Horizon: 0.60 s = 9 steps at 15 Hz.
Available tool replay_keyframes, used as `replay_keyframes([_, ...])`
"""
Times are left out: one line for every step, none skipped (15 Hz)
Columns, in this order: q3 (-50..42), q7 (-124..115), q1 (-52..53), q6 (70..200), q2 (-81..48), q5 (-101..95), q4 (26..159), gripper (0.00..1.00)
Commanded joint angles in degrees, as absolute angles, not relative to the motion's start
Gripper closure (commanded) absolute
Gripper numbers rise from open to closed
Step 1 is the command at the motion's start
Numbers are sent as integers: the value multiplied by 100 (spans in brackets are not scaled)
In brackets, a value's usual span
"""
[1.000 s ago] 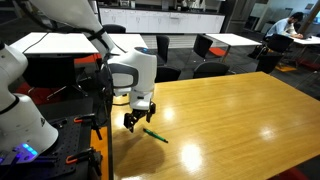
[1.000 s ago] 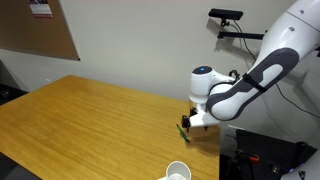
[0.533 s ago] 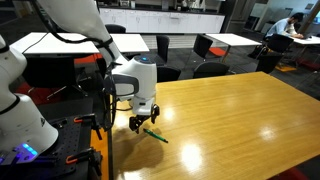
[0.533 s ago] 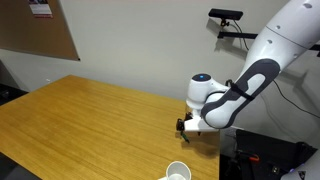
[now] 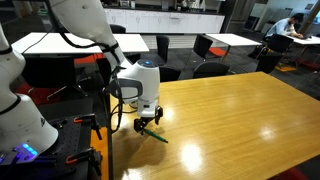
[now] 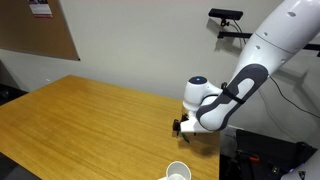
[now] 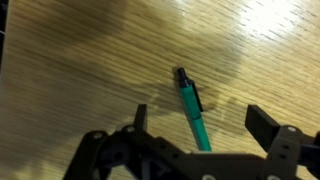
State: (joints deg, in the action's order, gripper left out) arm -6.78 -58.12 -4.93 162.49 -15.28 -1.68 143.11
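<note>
Green pen (image 7: 193, 108) lies flat on the wooden table (image 5: 235, 105), close to the edge on the robot-base side & not far from that edge's near corner in an exterior view (image 5: 153, 133). In the wrist view its dark cap end points up-frame; the other end runs under the gripper (image 7: 200, 125) body, so the full length isn't visible. The pic is soft, so any markings on the barrel are unreadable. The gripper is spread wide w/ nothing held in the fingers: one finger (image 7: 140, 113) is to one side of the pen, the other across from it, neither touching the barrel. Fingertips look just above the wood, but contact w/ the table can't be judged. In an exterior view the gripper (image 5: 147, 124) hangs right over the pen, hiding part of it. From the opposite side the gripper (image 6: 185, 126) sits low at the table (image 6: 90, 115) edge, and the pen is mostly hidden there; just a bit of green shows under the fingers. A white cup (image 6: 177, 172) stands near the table's front edge, cut off by the frame bottom, well apart from the gripper. Background chairs (image 5: 210, 46) & a seated person (image 5: 283, 29) are small and blurry.
</note>
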Motion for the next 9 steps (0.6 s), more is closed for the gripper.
replay_keyframes([-761,-5342,-418,16246,-1725,226,14068,0])
replay_keyframes([-763,-5244,-422,16226,-1764,296,14020,0])
replay_keyframes([-759,-5133,-433,16203,-1812,383,13968,0])
replay_keyframes([-775,-5055,-424,16198,-1850,440,13931,0])
replay_keyframes([-788,-4976,-423,16199,-1898,496,13888,0])
replay_keyframes([-803,-4912,-420,16200,-1946,546,13845,0])
replay_keyframes([-811,-4848,-424,16205,-1987,605,13811,0])
replay_keyframes([-827,-4793,-420,16200,-2022,642,13779,1])
replay_keyframes([-838,-4777,-416,16201,-2050,672,13751,4])
